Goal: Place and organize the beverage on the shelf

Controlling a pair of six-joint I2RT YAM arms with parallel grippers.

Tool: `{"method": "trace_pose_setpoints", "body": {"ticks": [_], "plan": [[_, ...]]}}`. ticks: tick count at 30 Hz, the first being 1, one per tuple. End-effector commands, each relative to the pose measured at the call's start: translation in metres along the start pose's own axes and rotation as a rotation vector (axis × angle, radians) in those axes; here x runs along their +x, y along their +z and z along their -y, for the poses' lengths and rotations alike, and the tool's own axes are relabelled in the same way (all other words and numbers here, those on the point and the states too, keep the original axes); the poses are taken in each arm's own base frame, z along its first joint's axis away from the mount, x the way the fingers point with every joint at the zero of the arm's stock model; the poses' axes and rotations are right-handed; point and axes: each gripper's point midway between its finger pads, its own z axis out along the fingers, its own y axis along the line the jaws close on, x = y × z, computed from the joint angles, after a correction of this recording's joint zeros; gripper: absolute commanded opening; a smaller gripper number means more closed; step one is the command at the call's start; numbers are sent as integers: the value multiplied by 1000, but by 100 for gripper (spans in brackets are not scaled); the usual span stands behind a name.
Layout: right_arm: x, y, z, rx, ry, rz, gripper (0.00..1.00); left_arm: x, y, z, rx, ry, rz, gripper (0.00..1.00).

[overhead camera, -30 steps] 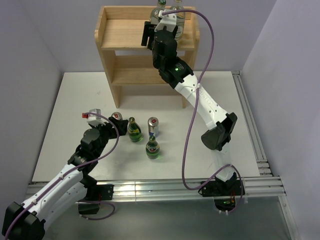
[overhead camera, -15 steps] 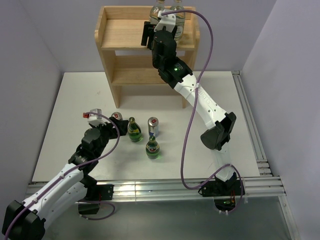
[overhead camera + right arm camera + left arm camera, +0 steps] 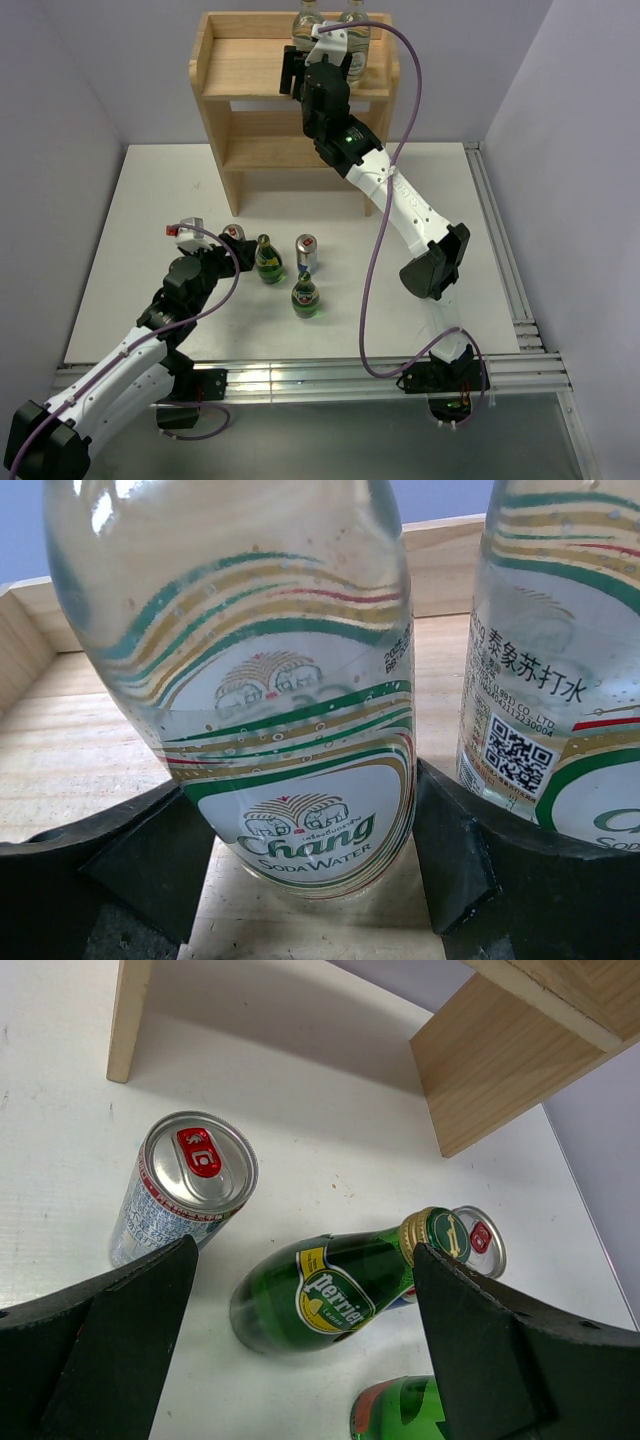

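Right hand (image 3: pixel 310 795) was up at the top board of the light pine two-tier shelf (image 3: pixel 250 70). Its two black fingers (image 3: pixel 130 860) were set either side of the base of a clear soda-water bottle (image 3: pixel 290 680) with a green, gold and red banded label. The fingers sat close against the bottle's sides, but I could not tell whether they were pressing on it or merely flanking it. That bottle stood upright on the right half of the top board. A second clear bottle (image 3: pixel 560 660) with the same kind of label stood just beside it on the right, near the raised back rim.

Down on the white counter (image 3: pixel 150 200), in front of the shelf, four more drinks stood upright in a close group. They were one dark green glass bottle (image 3: pixel 267 262), another green bottle (image 3: pixel 306 296) nearer the arms, a slim silver can (image 3: pixel 307 252) between them, and a second silver can (image 3: pixel 232 236) at the left. Left hand (image 3: pixel 303 1260) hung low just beside that left can, its fingers spread wide and holding nothing.
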Motion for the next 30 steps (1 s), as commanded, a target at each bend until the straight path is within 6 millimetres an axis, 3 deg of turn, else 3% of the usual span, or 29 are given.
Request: {"method": "trace_pose_setpoints", "body": {"ticks": [1, 3, 7, 11, 30], "plan": [[49, 8, 13, 54, -61, -104, 80, -11, -1, 8, 30, -14, 42, 96], [50, 8, 14, 56, -60, -105, 80, -10, -1, 8, 30, -14, 39, 96], [51, 5, 14, 52, -64, -111, 93, -11, -1, 8, 29, -12, 41, 96], [50, 1, 16, 51, -63, -112, 96, -11, -1, 8, 28, -11, 42, 96], [37, -34, 24, 60, -47, -108, 97, -15, -3, 6, 15, -7, 51, 96]]}}
